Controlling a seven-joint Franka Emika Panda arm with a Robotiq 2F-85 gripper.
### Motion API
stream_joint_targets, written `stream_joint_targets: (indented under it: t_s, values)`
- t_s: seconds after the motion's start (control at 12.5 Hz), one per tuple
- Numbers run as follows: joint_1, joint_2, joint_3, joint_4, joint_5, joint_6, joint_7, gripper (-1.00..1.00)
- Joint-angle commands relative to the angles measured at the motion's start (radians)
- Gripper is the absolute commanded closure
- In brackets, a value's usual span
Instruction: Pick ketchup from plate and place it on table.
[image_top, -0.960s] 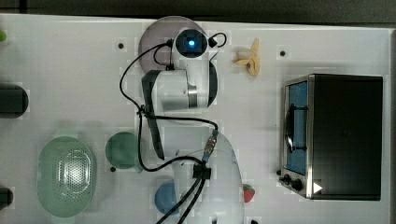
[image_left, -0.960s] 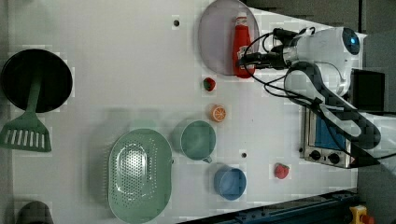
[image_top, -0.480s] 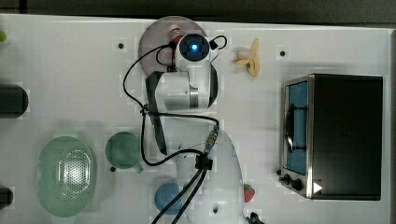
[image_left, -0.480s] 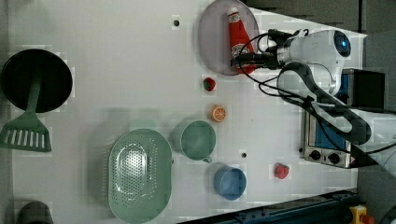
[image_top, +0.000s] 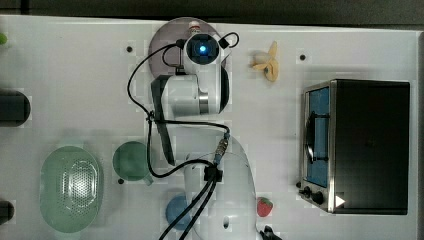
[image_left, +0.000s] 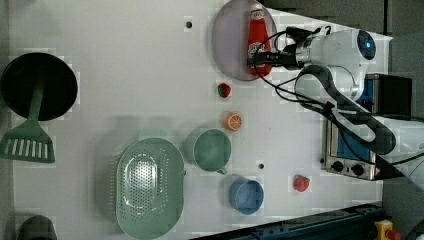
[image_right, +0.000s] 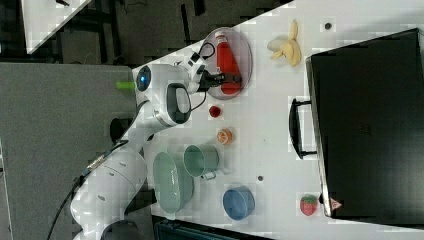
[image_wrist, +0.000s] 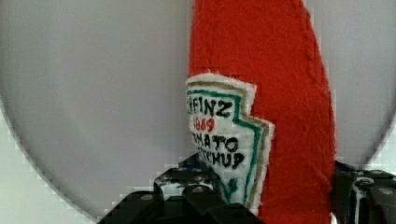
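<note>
The ketchup (image_left: 258, 41), a red felt bottle with a white label and white cap, lies flat on the pale lilac plate (image_left: 231, 42) at the top centre of the left view, its cap toward the frame's upper edge. The gripper (image_left: 263, 59) reaches in from the left view's right, over the bottle's lower half, and the wrist view shows the ketchup (image_wrist: 261, 116) between the two dark fingers (image_wrist: 187, 186), one on each side of its body and close against it; whether they actually press it I cannot tell. In the right view the ketchup (image_right: 228, 62) lies on the plate (image_right: 246, 52) near the upper centre, with the gripper (image_right: 231, 78) across its lower end. In the top view the arm's wrist covers most of the plate (image_top: 165, 42), and just the bottle's white cap (image_top: 193, 24) peeks out at the upper edge. The white table (image_left: 125, 75) also carries a green perforated basket (image_left: 149, 185), a green mug (image_left: 212, 149), a small blue bowl (image_left: 246, 196), an orange slice (image_left: 233, 120) and a peeled banana (image_right: 287, 46).
</note>
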Motion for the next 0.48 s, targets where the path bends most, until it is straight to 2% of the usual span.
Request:
stream_joint_targets:
  t_s: [0.08,0.32,0.48]
  values:
    - [-0.009,-0.014,0.009,0.031,0.004,0.005,-0.032,-0.27]
    - [-0.014,-0.073,0.009,0.063,0.020,-0.048,-0.017,-0.27]
    - [-0.022,-0.130,0.009,0.099,0.031,-0.163,-0.007,-0.26]
